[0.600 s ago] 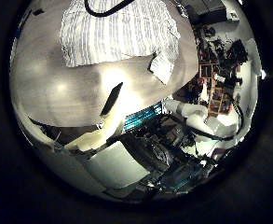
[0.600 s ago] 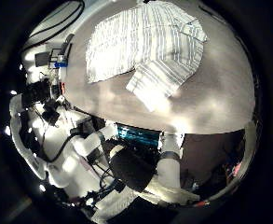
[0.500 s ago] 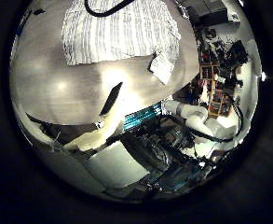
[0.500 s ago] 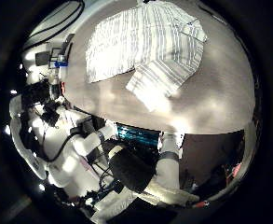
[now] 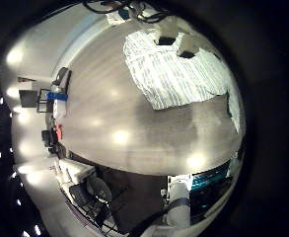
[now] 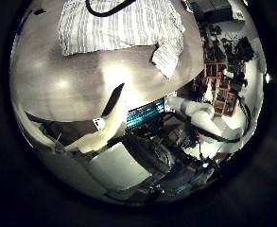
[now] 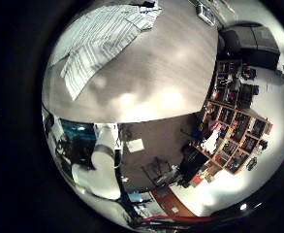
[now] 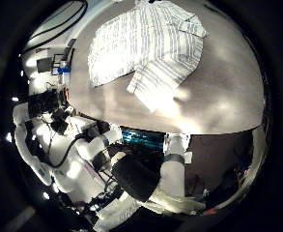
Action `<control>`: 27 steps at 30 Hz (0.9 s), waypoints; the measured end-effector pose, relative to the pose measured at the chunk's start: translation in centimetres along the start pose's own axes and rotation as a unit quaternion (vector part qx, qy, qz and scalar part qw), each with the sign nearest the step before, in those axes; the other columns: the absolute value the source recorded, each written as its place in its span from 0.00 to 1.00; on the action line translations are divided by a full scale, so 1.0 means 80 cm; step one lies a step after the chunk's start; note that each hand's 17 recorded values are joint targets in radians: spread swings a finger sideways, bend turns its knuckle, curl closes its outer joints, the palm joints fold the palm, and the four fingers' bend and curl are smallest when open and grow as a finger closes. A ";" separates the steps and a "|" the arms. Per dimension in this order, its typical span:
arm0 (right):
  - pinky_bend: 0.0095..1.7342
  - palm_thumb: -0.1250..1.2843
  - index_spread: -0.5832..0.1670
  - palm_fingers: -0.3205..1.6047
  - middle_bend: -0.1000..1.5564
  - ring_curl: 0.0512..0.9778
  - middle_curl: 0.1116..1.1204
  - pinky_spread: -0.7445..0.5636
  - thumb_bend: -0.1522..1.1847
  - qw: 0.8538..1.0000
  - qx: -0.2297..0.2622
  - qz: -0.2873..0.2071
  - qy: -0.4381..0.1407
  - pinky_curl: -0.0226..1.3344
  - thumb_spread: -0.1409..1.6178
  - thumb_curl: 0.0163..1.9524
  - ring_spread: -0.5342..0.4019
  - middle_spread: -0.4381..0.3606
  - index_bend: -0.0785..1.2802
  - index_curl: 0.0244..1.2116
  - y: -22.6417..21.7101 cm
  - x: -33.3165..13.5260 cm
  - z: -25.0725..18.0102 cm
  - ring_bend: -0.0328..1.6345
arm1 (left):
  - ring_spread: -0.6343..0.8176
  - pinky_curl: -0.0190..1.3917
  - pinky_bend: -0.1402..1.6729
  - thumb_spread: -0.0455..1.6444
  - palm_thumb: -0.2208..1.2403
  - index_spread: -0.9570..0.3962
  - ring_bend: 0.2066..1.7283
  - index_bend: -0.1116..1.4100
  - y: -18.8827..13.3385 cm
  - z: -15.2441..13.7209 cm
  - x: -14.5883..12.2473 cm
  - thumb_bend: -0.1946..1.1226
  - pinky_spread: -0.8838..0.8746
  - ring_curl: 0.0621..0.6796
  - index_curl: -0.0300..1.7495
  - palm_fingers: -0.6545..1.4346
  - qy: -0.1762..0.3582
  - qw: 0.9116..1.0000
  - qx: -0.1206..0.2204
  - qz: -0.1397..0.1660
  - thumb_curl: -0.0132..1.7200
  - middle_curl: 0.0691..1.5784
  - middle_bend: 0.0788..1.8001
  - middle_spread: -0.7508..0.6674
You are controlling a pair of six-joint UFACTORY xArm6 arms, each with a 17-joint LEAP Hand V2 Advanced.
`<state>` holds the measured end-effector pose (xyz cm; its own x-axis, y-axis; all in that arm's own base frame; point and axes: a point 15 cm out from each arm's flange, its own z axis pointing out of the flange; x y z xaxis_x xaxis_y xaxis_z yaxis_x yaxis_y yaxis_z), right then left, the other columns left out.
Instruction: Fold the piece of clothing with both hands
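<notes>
A striped shirt (image 8: 151, 48) lies spread flat on the table (image 8: 218, 97), collar and one folded sleeve showing. It looks small and far below both palms, also in the left little finger side view as the shirt (image 5: 179, 69), the left thumb side view as the shirt (image 6: 119, 24) and the right little finger side view as the shirt (image 7: 103, 39). One straight finger (image 6: 112, 102) of my left hand reaches into its thumb side view and holds nothing. A dark finger pad of my right hand can be made out low in its thumb side view. Neither hand touches the cloth.
Much bare table (image 5: 114, 128) stretches beside the shirt up to the table's edge (image 6: 129, 104). A cable (image 6: 110, 8) on my left hand loops in front of the camera, over the shirt. Small items (image 5: 57, 99) stand beyond one table edge, and shelves (image 7: 240, 112) fill the room behind.
Both thumb side pictures have shifted slightly, so the palms have moved a little. The shirt keeps the same shape and place on the table.
</notes>
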<state>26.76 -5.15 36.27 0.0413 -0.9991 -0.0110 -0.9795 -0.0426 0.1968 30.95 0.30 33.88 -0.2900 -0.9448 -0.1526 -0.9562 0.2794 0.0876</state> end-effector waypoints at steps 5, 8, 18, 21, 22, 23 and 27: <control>0.27 0.24 0.26 0.29 0.22 0.16 0.25 0.86 0.10 1.000 -0.018 0.011 -0.007 0.18 0.77 0.12 0.71 0.51 0.18 0.22 0.014 0.002 0.025 0.29 | 0.59 0.33 0.32 0.64 0.35 0.63 0.32 0.17 -0.013 0.044 -0.012 0.12 0.59 0.24 0.24 0.38 -0.013 1.000 -0.004 0.025 0.18 0.19 0.05 0.63; 0.27 0.25 0.26 0.29 0.22 0.16 0.25 0.86 0.10 0.999 -0.018 0.028 -0.010 0.18 0.77 0.12 0.71 0.52 0.18 0.22 0.019 0.003 0.028 0.29 | 0.60 0.33 0.33 0.62 0.32 0.64 0.32 0.18 -0.028 0.068 -0.030 0.12 0.61 0.24 0.23 0.37 -0.030 0.999 0.003 0.032 0.18 0.18 0.06 0.64; 0.26 0.25 0.26 0.30 0.22 0.17 0.25 0.86 0.10 0.999 -0.017 0.038 -0.009 0.19 0.77 0.12 0.71 0.53 0.18 0.22 0.012 -0.005 0.030 0.29 | 0.66 0.32 0.33 0.57 0.30 0.66 0.33 0.18 -0.084 0.130 -0.069 0.12 0.65 0.24 0.22 0.35 -0.034 0.998 -0.036 0.047 0.19 0.18 0.06 0.68; 0.26 0.25 0.26 0.30 0.23 0.17 0.25 0.86 0.10 0.999 -0.024 0.034 -0.006 0.18 0.78 0.12 0.71 0.54 0.17 0.22 -0.003 -0.013 0.036 0.30 | 0.67 0.31 0.33 0.57 0.30 0.66 0.33 0.18 -0.094 0.144 -0.071 0.12 0.65 0.24 0.21 0.34 -0.030 0.997 -0.047 0.050 0.19 0.17 0.06 0.68; 0.26 0.26 0.26 0.31 0.23 0.17 0.25 0.86 0.10 0.999 -0.026 0.030 -0.005 0.18 0.78 0.12 0.70 0.54 0.17 0.22 -0.009 -0.017 0.039 0.30 | 0.67 0.31 0.34 0.56 0.30 0.66 0.32 0.18 -0.098 0.148 -0.071 0.12 0.66 0.24 0.21 0.34 -0.029 0.997 -0.049 0.050 0.19 0.17 0.06 0.68; 0.26 0.26 0.26 0.31 0.23 0.17 0.25 0.86 0.10 0.999 -0.029 0.029 -0.004 0.18 0.78 0.12 0.71 0.54 0.18 0.22 -0.014 -0.020 0.042 0.30 | 0.67 0.31 0.34 0.57 0.30 0.66 0.32 0.19 -0.100 0.152 -0.071 0.12 0.66 0.24 0.21 0.34 -0.028 0.997 -0.050 0.051 0.19 0.17 0.06 0.68; 0.27 0.26 0.26 0.29 0.21 0.17 0.24 0.86 0.10 0.999 -0.046 0.023 -0.003 0.19 0.77 0.12 0.72 0.51 0.18 0.22 -0.032 -0.026 0.054 0.29 | 0.67 0.30 0.32 0.57 0.31 0.67 0.30 0.21 -0.114 0.166 -0.069 0.13 0.66 0.22 0.22 0.37 -0.025 0.997 -0.051 0.050 0.19 0.18 0.07 0.67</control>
<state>28.33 -2.91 31.58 -0.0054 -1.0000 -0.0050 -0.9582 0.0037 0.2859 40.75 5.23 20.82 -0.3878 -0.9027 -0.1861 -0.9139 0.3504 0.2047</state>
